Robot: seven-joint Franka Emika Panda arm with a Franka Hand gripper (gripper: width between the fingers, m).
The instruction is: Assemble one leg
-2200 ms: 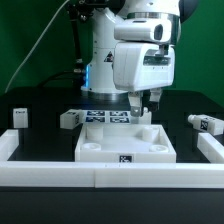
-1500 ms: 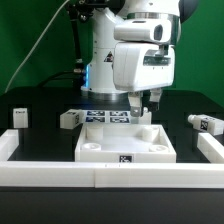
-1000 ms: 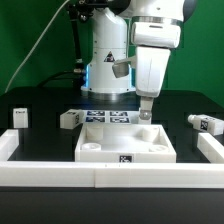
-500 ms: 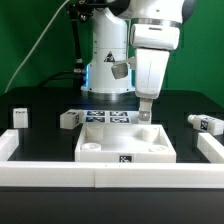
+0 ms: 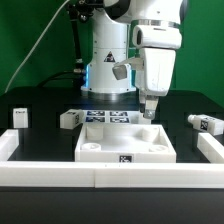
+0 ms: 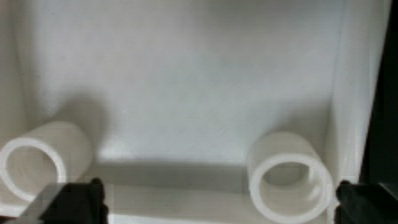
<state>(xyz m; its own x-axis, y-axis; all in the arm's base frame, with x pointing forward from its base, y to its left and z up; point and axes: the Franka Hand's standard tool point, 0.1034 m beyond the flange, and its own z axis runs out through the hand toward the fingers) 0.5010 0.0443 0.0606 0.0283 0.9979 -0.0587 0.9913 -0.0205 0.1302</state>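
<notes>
The large flat white square part (image 5: pixel 125 150) lies in the middle of the table. My gripper (image 5: pixel 150 110) hangs just above its far corner on the exterior view's right. In the wrist view my gripper (image 6: pixel 219 203) is open and empty, one dark fingertip (image 6: pixel 75 203) at each side. Between them I see the part's inner face (image 6: pixel 196 90) with two round sockets (image 6: pixel 294 176). Three small white legs with marker tags lie on the table: two at the exterior view's left (image 5: pixel 19 117) (image 5: pixel 68 119) and one at its right (image 5: pixel 206 124).
The marker board (image 5: pixel 104 117) lies behind the square part. A low white wall (image 5: pixel 100 177) runs along the front and up both sides of the work area. The robot's base (image 5: pixel 108 60) stands behind the board.
The wrist has turned and the gripper has barely moved sideways, staying near the part's far right corner. In the last half second it hardly shifted.
</notes>
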